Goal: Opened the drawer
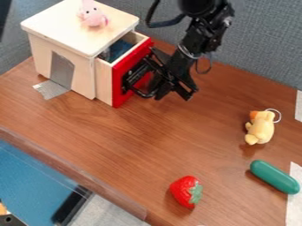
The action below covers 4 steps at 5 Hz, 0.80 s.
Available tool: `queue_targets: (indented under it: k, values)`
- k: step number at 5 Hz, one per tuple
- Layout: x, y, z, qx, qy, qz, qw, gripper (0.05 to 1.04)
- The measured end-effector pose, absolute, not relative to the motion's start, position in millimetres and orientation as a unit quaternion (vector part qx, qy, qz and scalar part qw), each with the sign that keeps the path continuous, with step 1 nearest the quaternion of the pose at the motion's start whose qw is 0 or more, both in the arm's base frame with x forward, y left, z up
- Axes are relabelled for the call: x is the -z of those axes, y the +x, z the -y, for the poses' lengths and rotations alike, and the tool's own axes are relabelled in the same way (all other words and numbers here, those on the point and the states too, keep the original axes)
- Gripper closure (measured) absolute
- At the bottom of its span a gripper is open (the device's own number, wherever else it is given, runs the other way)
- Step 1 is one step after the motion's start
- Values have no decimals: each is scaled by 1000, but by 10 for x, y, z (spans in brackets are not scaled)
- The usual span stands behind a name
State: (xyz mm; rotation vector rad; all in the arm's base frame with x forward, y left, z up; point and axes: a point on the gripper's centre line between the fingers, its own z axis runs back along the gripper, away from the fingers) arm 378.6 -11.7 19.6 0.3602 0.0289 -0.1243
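The drawer has a red front and pale wooden sides, and stands partly pulled out of a wooden box. Something dark blue lies inside it. Right up against the red front is the black gripper, low over the table on the drawer's right side. The arm comes down to it from the top edge. Black parts overlap at the drawer front, so I cannot tell whether a handle is held.
A pink toy sits on the box's top. On the wooden table are a yellow plush toy at right, a green rounded object at lower right and a red strawberry near the front. A grey partition stands behind.
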Motion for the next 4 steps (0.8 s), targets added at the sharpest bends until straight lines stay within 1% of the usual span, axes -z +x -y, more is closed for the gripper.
queue_targets:
  k: [3, 4]
  values:
    - [-234, 3733, 531, 91, 177, -14, 980, 945]
    - [-234, 3728, 548, 91, 178, -14, 980, 945]
